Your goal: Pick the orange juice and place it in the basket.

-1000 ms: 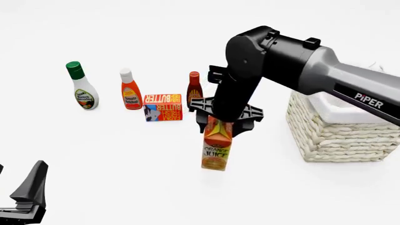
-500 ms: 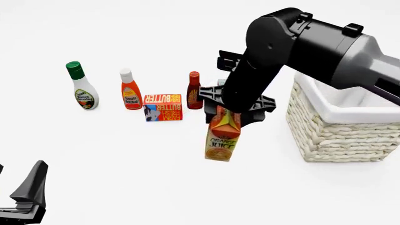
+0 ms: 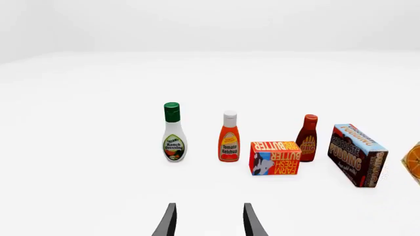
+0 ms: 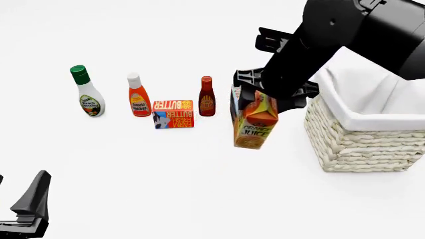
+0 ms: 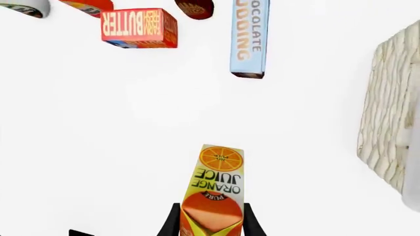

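Right end effector [image 5: 211, 223] clamped on the orange juice [image 4: 256, 122], carton lifted clear of the tabletop [image 4: 166, 179].

The fingers [image 5: 172, 223] press the carton's gabled top from both sides; its long axis hangs roughly vertical with a slight tilt, gable up, base down, lettering facing the front camera. The carton hangs just beside the basket [image 4: 359, 142] on its left, near that basket's woven wall and below the level of its cloth-lined rim. Behind the carton stands a chocolate pudding box [image 3: 356, 155], then leftward from the basket a BBQ sauce bottle [image 4: 206, 103], a butter box [image 4: 172, 114], a ketchup bottle [image 4: 138, 95] and a ranch dressing bottle [image 4: 86, 91]. The left end effector [image 3: 208, 221] sits far from the basket, fingers parted and holding nothing. The tabletop is plain white, merging into pale blank surroundings.
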### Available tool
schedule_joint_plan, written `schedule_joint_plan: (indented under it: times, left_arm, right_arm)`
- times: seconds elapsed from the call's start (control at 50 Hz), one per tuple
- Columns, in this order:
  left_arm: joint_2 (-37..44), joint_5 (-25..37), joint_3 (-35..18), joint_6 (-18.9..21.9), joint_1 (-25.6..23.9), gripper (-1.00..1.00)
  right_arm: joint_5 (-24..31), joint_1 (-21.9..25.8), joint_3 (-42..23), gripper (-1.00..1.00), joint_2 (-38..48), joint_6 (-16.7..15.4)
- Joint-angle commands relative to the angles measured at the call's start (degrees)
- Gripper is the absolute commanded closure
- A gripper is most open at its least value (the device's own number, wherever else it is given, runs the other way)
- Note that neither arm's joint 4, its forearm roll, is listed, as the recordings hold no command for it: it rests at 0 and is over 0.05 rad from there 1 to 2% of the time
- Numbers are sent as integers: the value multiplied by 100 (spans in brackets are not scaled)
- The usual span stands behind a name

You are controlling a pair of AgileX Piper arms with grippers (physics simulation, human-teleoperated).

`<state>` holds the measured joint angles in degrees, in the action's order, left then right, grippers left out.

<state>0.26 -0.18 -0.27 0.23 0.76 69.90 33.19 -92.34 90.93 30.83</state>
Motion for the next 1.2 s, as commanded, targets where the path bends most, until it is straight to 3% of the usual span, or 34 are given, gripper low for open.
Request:
schedule_joint_plan:
  times: [0.02,1.2]
  left_arm:
    - [-4,-3,5,2,-1,-100]
    - [-4,-3,5,2,-2,-100]
  right_arm:
    - [0,-286,-146,100,-243,-281]
    - [0,-1702,-1091,100,-1017,-2177]
